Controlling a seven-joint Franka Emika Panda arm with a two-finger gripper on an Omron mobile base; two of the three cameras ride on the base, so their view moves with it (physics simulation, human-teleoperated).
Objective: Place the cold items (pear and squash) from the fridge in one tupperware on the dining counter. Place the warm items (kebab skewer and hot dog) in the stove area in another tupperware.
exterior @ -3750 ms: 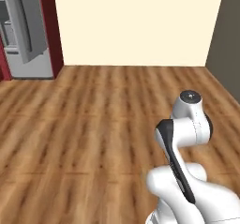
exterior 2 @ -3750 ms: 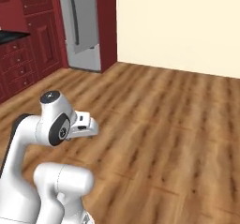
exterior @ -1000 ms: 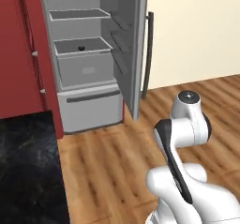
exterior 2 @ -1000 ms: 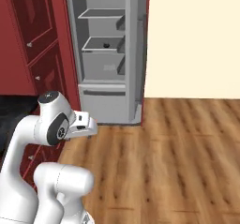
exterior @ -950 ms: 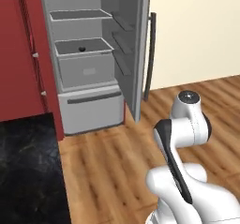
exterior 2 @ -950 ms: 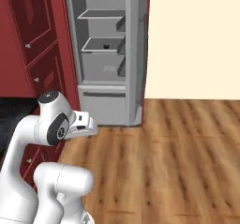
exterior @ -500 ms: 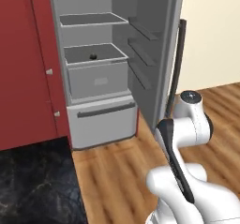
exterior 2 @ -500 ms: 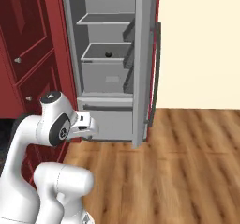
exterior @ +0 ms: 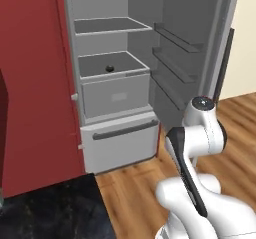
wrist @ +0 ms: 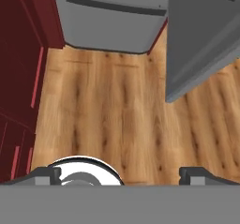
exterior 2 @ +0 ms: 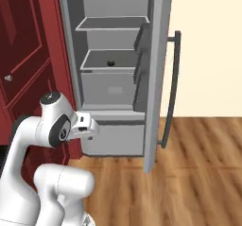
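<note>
In the left base view the tall grey fridge (exterior: 125, 78) with its pale interior stands with the door swung wide toward two o'clock, which leaves the grey shelves and labelled drawer exposed for a reach; a small round dark, almost black ball, the squash (exterior: 109, 69), sits on the shelf above that drawer, at about eleven o'clock from the white arm (the yellow-green pear I cannot make out). The arm is folded close to its base, apparently tucked for travel. In the right base view the same squash (exterior 2: 110, 63) lies on that shelf at roughly one o'clock from the arm's elbow, well apart from the hand, and the open door edge stands at three o'clock. In the hand view the two-finger gripper (wrist: 119, 174) looks down at the wooden plank floor (wrist: 112, 115), its tips far apart and holding nothing, presumably ready for a first pick; the fridge's lower drawer front lies at twelve o'clock.
</note>
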